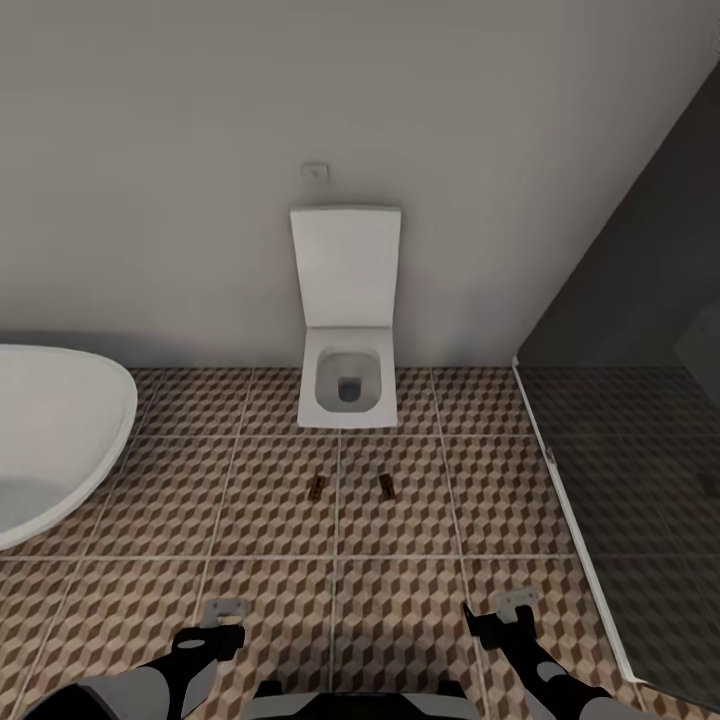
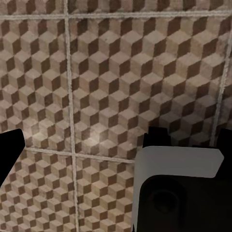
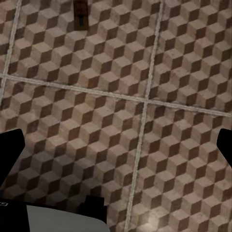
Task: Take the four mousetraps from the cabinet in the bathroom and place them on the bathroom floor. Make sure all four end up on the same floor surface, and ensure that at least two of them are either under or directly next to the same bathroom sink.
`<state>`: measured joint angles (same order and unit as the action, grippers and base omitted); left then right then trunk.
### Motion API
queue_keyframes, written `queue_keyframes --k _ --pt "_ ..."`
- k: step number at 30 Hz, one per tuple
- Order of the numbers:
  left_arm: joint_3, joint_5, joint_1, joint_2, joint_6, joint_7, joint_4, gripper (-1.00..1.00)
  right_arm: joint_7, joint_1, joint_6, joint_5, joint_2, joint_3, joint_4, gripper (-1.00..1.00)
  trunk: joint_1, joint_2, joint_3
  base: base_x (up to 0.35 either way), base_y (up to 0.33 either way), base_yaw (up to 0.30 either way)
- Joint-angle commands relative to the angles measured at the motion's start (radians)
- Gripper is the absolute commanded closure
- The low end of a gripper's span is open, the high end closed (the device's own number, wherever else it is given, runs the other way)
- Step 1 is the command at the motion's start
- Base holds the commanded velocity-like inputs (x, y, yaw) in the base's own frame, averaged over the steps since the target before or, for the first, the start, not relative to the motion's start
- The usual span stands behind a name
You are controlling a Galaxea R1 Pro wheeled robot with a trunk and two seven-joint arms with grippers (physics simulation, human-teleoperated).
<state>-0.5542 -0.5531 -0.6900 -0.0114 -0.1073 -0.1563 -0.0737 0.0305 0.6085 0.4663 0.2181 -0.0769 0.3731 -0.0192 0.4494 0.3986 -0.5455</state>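
Two mousetraps lie flat on the bathroom floor point(image 1: 270, 500) in front of the toilet, one on the left point(image 1: 317, 488) and one on the right point(image 1: 386, 486), a little over half a tile's width apart. The right wrist view catches one mousetrap point(image 3: 80, 14) at its far edge. My left gripper point(image 1: 222, 612) point(image 2: 116, 150) and right gripper point(image 1: 511, 604) point(image 3: 116, 150) hover low over the tiles nearer to me. Both are open with only patterned floor point(image 3: 121, 72) between their dark fingertips point(image 3: 9, 154). The cabinet and the sink are out of view.
A square white toilet point(image 1: 347, 380) stands against the back wall. An oval white bathtub point(image 1: 50, 440) fills the left side. The darker shower area point(image 1: 640, 480) with its pale threshold strip point(image 1: 570, 520) runs along the right.
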Motion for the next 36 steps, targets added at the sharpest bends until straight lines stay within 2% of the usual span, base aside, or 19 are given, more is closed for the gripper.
queue_keyframes --k 1,36 --pt "-0.006 -0.004 -0.001 0.001 -0.005 0.0 -0.003 -1.0 0.003 0.001 0.003 0.01 0.0 0.007 0.001 -1.0 0.001 0.001 0.0 0.0 0.0 0.0" --pt "-0.006 -0.004 -0.001 0.002 -0.003 0.0 -0.003 -1.0 0.002 0.001 0.002 0.01 0.003 0.007 0.001 -1.0 0.001 0.001 0.058 0.0 0.0 0.0"
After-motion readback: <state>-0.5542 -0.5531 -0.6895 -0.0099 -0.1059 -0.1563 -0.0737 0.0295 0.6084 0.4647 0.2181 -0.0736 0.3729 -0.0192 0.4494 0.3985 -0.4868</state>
